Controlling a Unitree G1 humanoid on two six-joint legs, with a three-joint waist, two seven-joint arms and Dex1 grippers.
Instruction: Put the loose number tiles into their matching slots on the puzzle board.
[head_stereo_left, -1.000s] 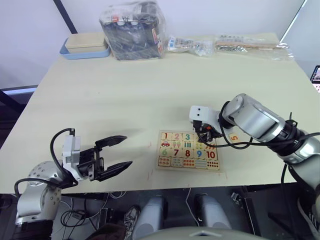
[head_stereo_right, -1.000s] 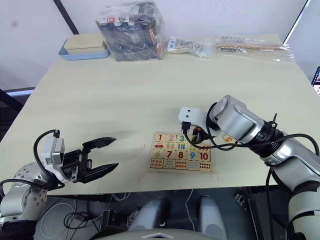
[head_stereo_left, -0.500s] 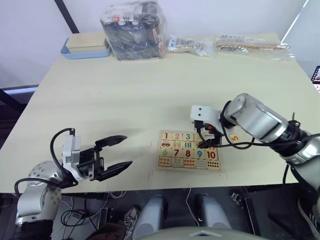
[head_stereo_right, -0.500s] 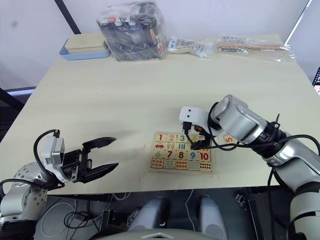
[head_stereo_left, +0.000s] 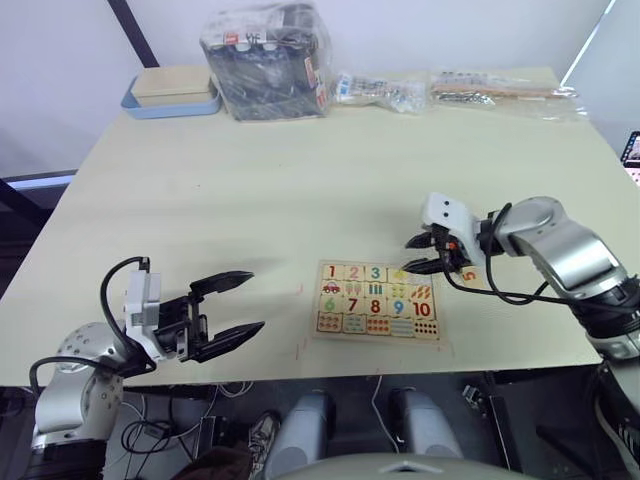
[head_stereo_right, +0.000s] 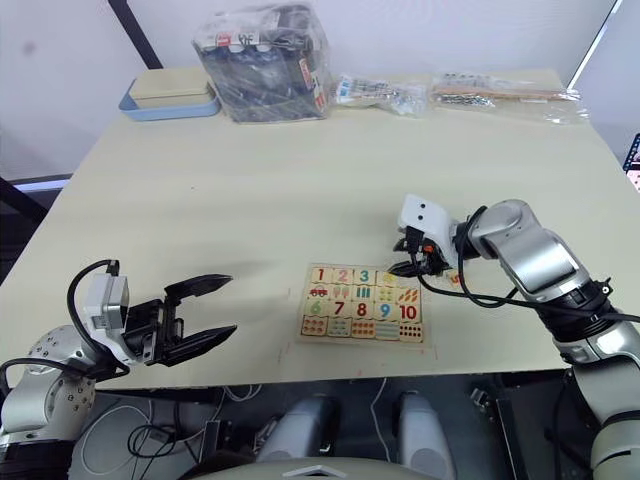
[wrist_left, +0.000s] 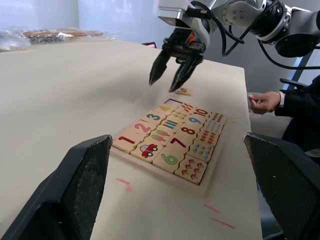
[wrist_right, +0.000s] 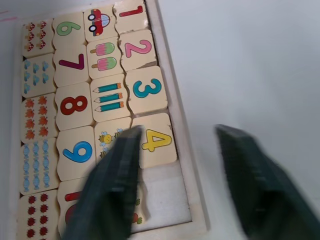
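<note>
Four of the five numerals already sit in the top row of the puzzle board (head_stereo_left: 378, 300): 1, 2, 3 and 4 are seated, and the last slot (wrist_right: 165, 197), at the end of the row beside the 4, shows bare pale wood. So you are on the final tile.

Your right hand (head_stereo_left: 428, 254) hovers just beyond the board's far corner, fingers parted and holding nothing. The 5 tile (head_stereo_left: 467, 275) lies flat on the counter (head_stereo_left: 300, 190) close beside that hand, off the board's edge.

Next, I judge, you drop onto it, pinch its thin edges, and carry it to the open recess. It is small smooth wood with wavy sides, so square it before pressing.

Your left hand (head_stereo_left: 225, 310) idles wide open and empty, well away from the board.
</note>
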